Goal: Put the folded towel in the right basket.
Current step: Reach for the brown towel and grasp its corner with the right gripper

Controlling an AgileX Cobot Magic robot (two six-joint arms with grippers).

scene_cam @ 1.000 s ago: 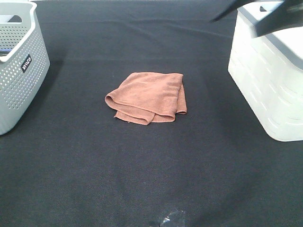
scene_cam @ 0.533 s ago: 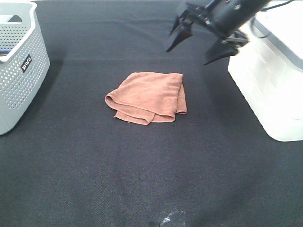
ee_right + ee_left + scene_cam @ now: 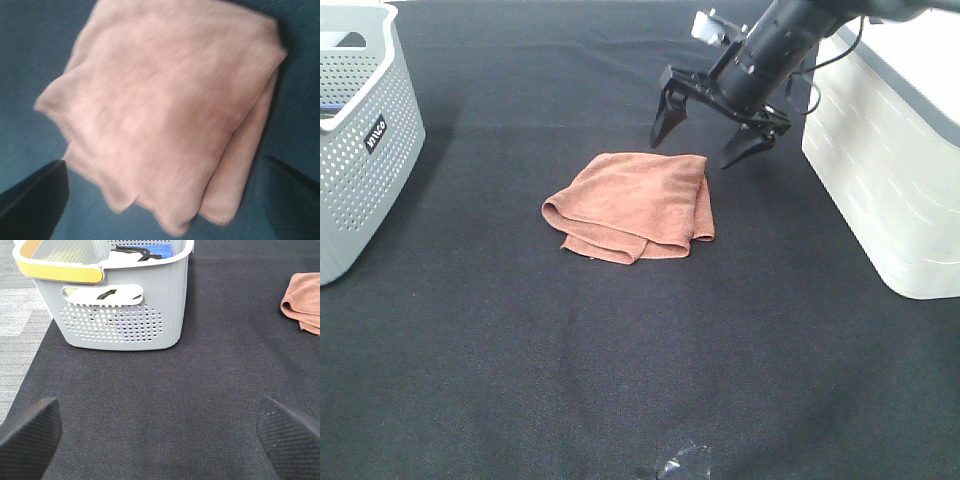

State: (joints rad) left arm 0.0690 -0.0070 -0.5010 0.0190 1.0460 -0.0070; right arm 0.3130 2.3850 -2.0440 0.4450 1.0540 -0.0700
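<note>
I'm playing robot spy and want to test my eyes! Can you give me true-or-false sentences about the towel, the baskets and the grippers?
1. The towel lies on the table. True.
2. The right gripper holds the towel. False: it is open, above the towel's far edge, and holds nothing.
3. The left basket has holes in its wall. True.
4. The left basket is empty. False: the left wrist view shows things inside it.
5. The left gripper is open. True.

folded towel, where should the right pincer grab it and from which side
Probably its layered right edge, coming straight down from above: the folded towel lies flat, the layers stack there, and the open right pincer hovers close by.
</note>
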